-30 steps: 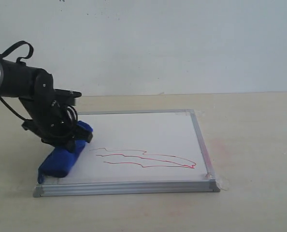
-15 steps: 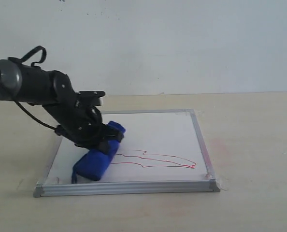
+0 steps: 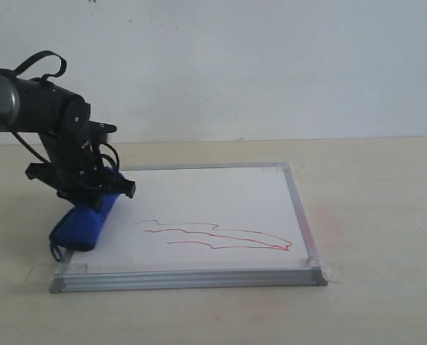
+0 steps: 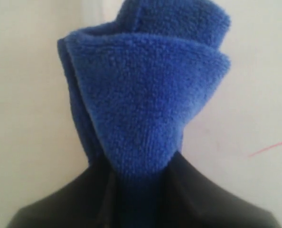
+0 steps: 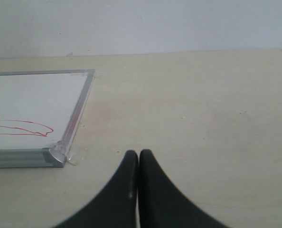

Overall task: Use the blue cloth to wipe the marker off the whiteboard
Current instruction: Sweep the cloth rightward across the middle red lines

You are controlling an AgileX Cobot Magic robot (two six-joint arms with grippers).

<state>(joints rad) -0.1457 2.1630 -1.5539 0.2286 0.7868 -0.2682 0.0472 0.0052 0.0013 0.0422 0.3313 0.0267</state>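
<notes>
Grasping the blue cloth (image 3: 83,226), left end effector (image 3: 100,199) holds it on whiteboard (image 3: 221,192); right end effector (image 5: 139,157) clenched.

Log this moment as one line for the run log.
left gripper: shut on cloth | cloth: on whiteboard, left edge | marker: partly wiped | right gripper: shut, off whiteboard

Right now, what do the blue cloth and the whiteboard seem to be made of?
The blue cloth looks like soft microfibre or terry fabric, matte: a fuzzy nap shows in the left wrist view. The whiteboard has a silvery frame, probably aluminium, with a dull sheen; its white panel looks smooth, material unclear.
</notes>
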